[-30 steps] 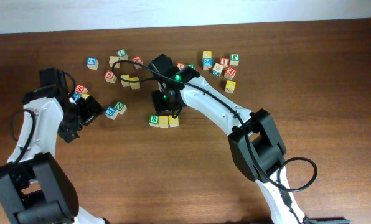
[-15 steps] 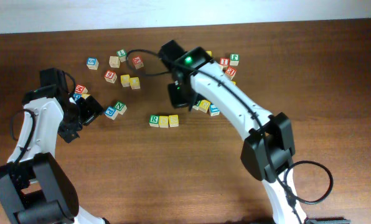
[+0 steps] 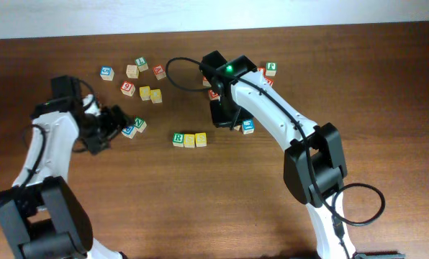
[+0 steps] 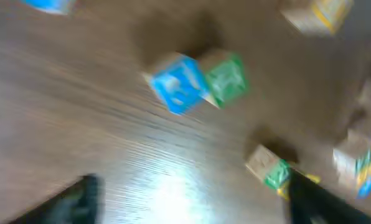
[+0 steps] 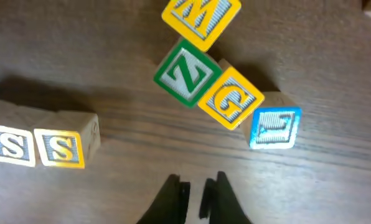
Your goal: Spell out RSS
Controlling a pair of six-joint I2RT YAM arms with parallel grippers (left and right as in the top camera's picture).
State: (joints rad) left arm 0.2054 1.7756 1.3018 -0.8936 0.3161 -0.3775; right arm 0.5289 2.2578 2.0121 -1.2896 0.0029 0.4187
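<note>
Near the table's middle, the white-faced green R cube (image 3: pixel 178 138) and two yellow S cubes (image 3: pixel 190 139) (image 3: pixel 201 139) sit side by side in a row reading RSS. The right wrist view shows both S cubes (image 5: pixel 11 146) (image 5: pixel 61 148) at its left edge. My right gripper (image 3: pixel 224 115) (image 5: pixel 197 194) hovers up and to the right of the row, shut and holding nothing. My left gripper (image 3: pixel 114 122) (image 4: pixel 192 205) is open over bare wood, just left of a blue cube (image 3: pixel 128 130) (image 4: pixel 179 84) and a green N cube (image 3: pixel 138 124) (image 4: pixel 226 78).
Loose letter cubes lie at the back left (image 3: pixel 132 70) and back right (image 3: pixel 271 68). Close ahead of my right gripper are a yellow M cube (image 5: pixel 201 18), a green Z cube (image 5: pixel 187 74), a yellow G cube (image 5: pixel 230 99) and a blue L cube (image 5: pixel 274 127).
My right gripper has drawn back up and to the right, away from the RSS row. My left gripper has swung right toward the blue and green cubes, and its view is motion-blurred.
</note>
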